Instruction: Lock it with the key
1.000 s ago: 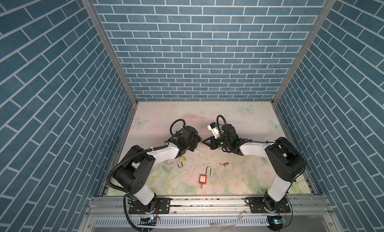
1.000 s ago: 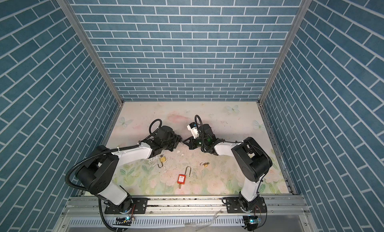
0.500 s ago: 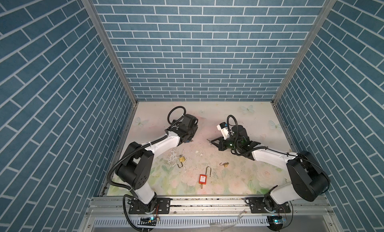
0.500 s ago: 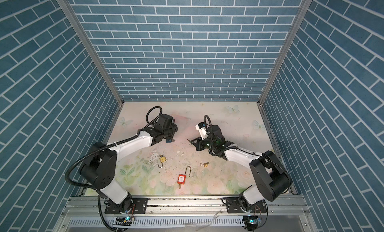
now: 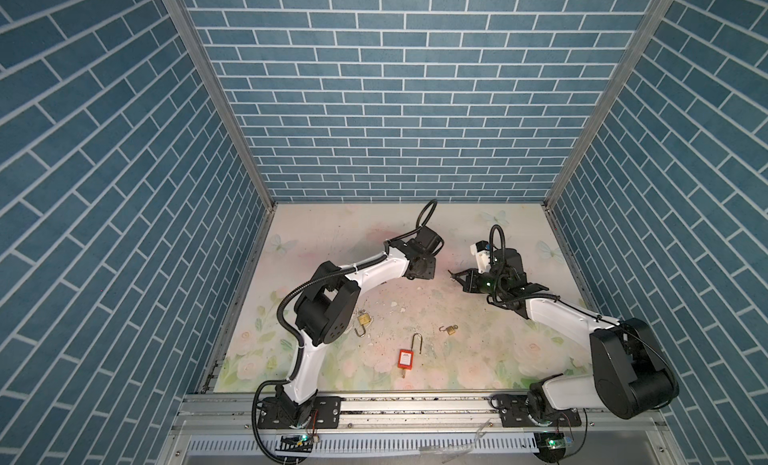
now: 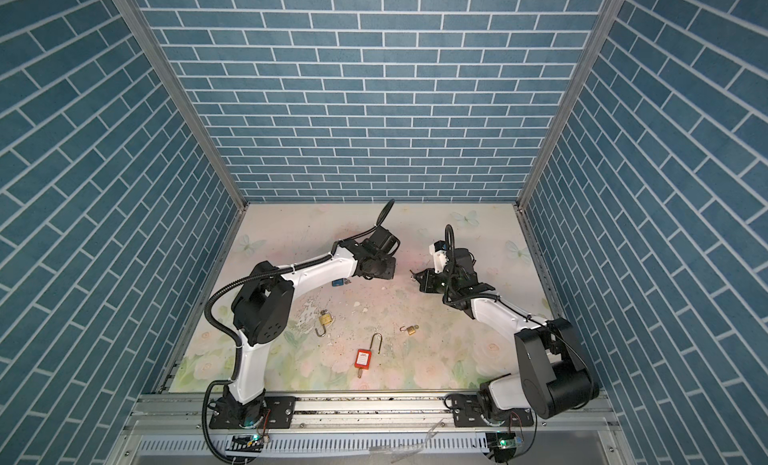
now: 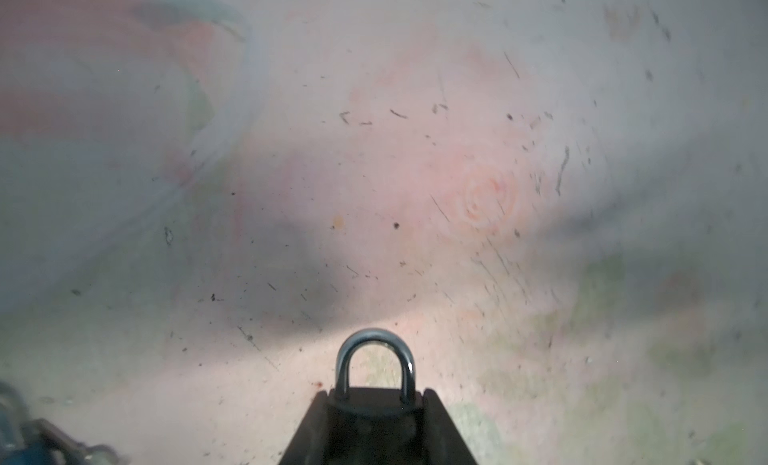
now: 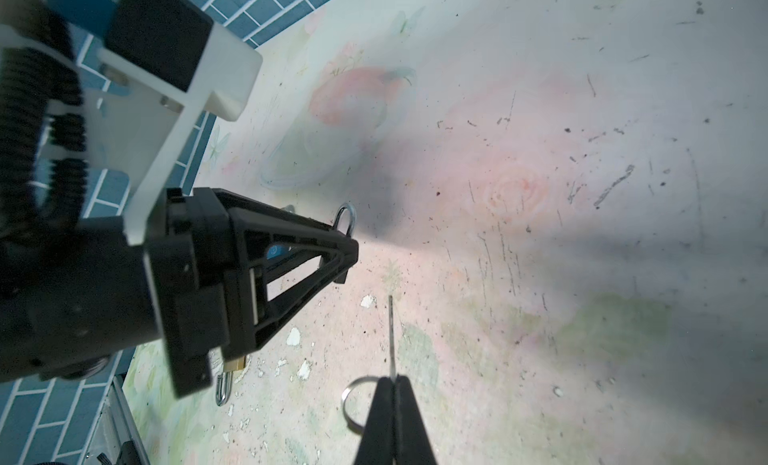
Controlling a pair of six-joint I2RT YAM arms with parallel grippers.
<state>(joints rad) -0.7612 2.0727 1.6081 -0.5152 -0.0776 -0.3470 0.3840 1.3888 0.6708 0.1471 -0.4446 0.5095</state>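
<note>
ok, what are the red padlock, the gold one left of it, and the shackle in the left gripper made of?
The red padlock body looks like matte plastic: flat, saturated colour, no metallic glint. The gold padlock is probably brass, given its yellow metallic sheen. The held padlock's shackle in the left gripper seems polished steel: silvery with bright highlights.

No legible text, brand, number or sign appears in any view. The red rectangular plastic padlock (image 5: 406, 358) on the floral mat (image 5: 478, 359) bears a small pale label in both top views; its marks are too small to read.
</note>
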